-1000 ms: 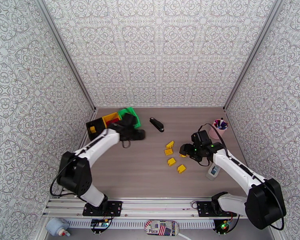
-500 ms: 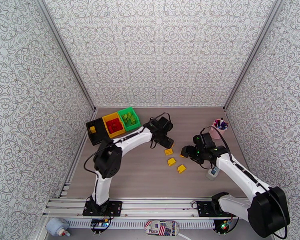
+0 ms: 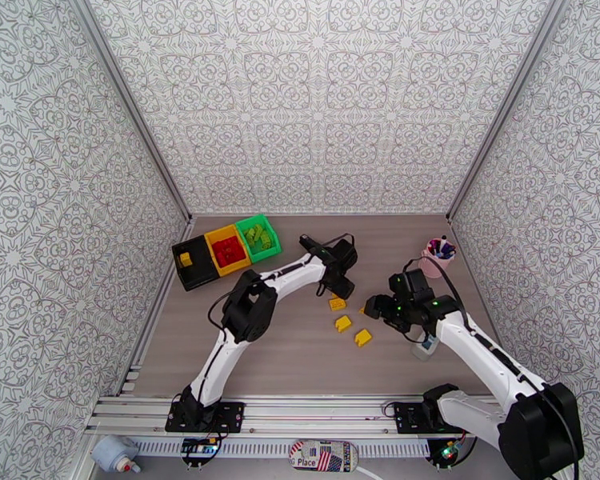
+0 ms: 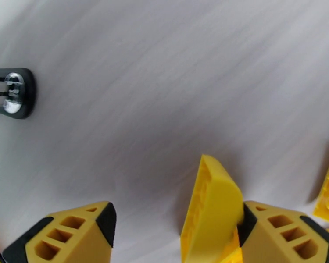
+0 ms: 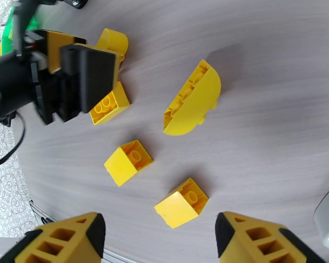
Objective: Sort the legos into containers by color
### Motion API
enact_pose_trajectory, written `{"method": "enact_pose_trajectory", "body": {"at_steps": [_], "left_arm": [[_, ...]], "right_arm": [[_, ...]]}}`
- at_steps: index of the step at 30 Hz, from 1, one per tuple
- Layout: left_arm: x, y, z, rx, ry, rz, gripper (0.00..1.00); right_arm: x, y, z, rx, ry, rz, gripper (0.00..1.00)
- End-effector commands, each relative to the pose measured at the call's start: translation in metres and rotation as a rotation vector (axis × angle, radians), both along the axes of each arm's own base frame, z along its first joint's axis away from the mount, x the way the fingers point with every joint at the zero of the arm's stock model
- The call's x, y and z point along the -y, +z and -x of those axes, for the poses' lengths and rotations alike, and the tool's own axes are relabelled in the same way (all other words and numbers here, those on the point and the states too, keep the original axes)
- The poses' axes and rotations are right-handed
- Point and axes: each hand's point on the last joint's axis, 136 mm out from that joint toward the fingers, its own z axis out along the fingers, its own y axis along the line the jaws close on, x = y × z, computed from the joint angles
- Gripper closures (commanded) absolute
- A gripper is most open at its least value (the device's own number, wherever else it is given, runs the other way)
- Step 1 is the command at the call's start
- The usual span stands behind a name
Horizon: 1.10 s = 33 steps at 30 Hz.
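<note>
Several yellow legos lie mid-table: squares (image 3: pixel 343 322) (image 3: pixel 363 338), another (image 3: pixel 338 303) and a half-round one (image 5: pixel 193 101). My left gripper (image 3: pixel 342 283) is lowered over a curved yellow lego (image 4: pixel 212 202). That lego stands on edge between the jaws, against the right finger (image 4: pixel 287 233), with a gap to the left finger (image 4: pixel 68 233). My right gripper (image 5: pixel 159 226) hovers open over two square legos (image 5: pixel 128 162) (image 5: pixel 181 202), holding nothing. At the back left stand the black bin (image 3: pixel 198 274) with one yellow lego, the yellow bin (image 3: pixel 220 232) with red legos and the green bin (image 3: pixel 274 242) with green ones.
A black stapler-like object (image 3: pixel 312 243) lies just behind my left wrist. The pink cup of pens (image 3: pixel 436 258) stands at the back right, and a small white device (image 3: pixel 425 346) lies beside my right forearm. The patterned walls close in the table.
My left arm swung from the bins rightward to the yellow legos, and its jaws narrowed around the curved one. The right gripper drifted slightly right and stayed open.
</note>
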Motion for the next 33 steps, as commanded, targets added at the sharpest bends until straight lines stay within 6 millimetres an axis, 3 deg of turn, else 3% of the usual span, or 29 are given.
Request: {"method": "enact_pose_trajectory", "body": {"at_steps": [1, 5, 8, 13, 18, 21, 24, 28, 33], "left_arm": [[0.005, 0.001, 0.003, -0.008, -0.01, -0.008, 0.35], [0.007, 0.002, 0.002, -0.008, 0.001, 0.003, 0.54], [0.006, 0.006, 0.0, 0.003, 0.015, 0.009, 0.63], [-0.006, 0.026, -0.01, 0.023, 0.08, 0.053, 0.67], [-0.044, 0.062, -0.026, 0.054, 0.209, 0.157, 0.69], [-0.083, 0.08, -0.035, 0.072, 0.314, 0.202, 0.69], [-0.135, 0.094, -0.043, 0.089, 0.442, 0.234, 0.69], [-0.218, 0.112, -0.049, 0.123, 0.655, 0.274, 0.69], [-0.319, 0.128, -0.04, 0.176, 0.931, 0.273, 0.69]], "right_arm": [[0.006, -0.004, 0.005, -0.012, -0.006, 0.017, 0.3], [0.006, -0.004, 0.004, -0.013, -0.008, 0.015, 0.3], [0.003, -0.002, 0.003, -0.008, 0.0, -0.002, 0.3], [-0.014, 0.007, -0.007, 0.02, 0.019, -0.09, 0.3], [-0.049, 0.021, -0.021, 0.055, 0.076, -0.16, 0.3], [-0.085, 0.03, -0.028, 0.077, 0.157, -0.165, 0.3], [-0.125, 0.039, -0.035, 0.094, 0.247, -0.166, 0.31], [-0.182, 0.049, -0.039, 0.102, 0.365, -0.187, 0.32], [-0.242, 0.054, -0.037, 0.09, 0.48, -0.205, 0.34]]}}
